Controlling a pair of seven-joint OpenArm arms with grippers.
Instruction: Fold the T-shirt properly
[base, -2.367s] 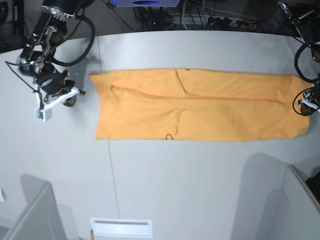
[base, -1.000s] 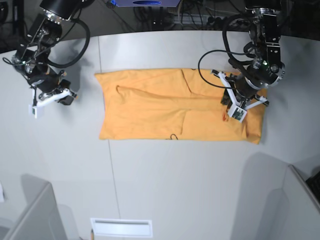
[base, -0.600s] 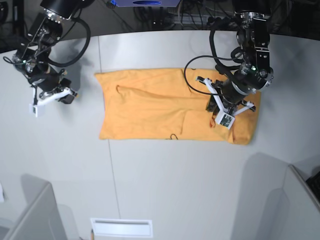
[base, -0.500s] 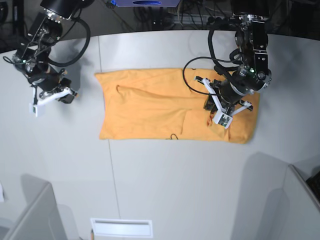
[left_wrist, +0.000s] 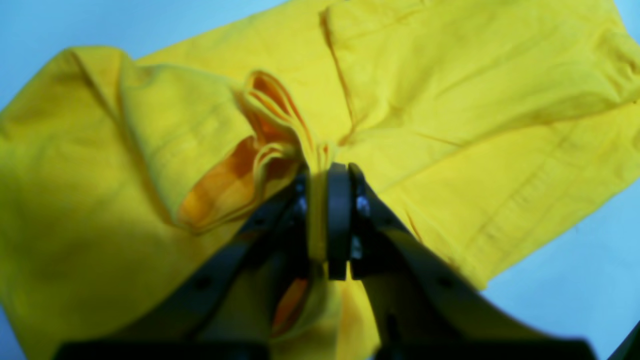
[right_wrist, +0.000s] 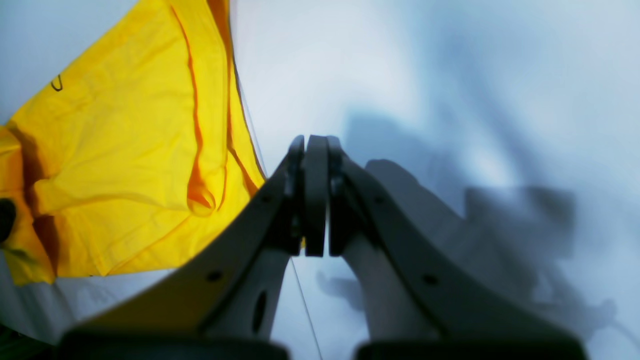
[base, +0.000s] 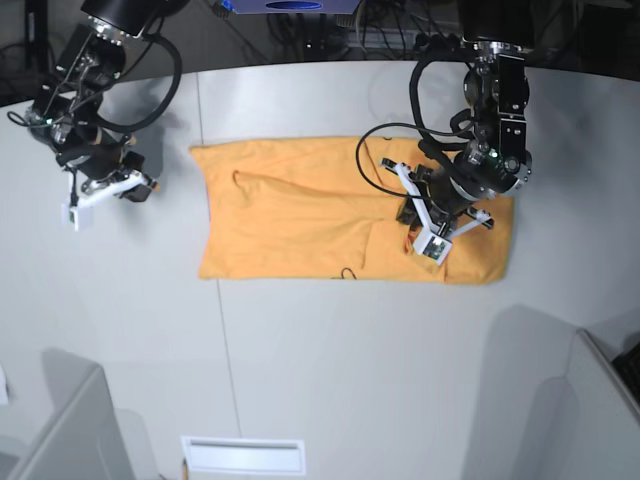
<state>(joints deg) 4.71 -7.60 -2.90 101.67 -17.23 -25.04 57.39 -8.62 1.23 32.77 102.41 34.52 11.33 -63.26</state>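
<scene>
T-shirt (left_wrist: 450, 90) pinched in left gripper (left_wrist: 320, 172) (bunched).

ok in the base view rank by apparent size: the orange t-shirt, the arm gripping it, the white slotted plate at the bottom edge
1. Light-orange cotton T-shirt
2. Left arm with its gripper shut on the fabric
3. White slotted plate
</scene>
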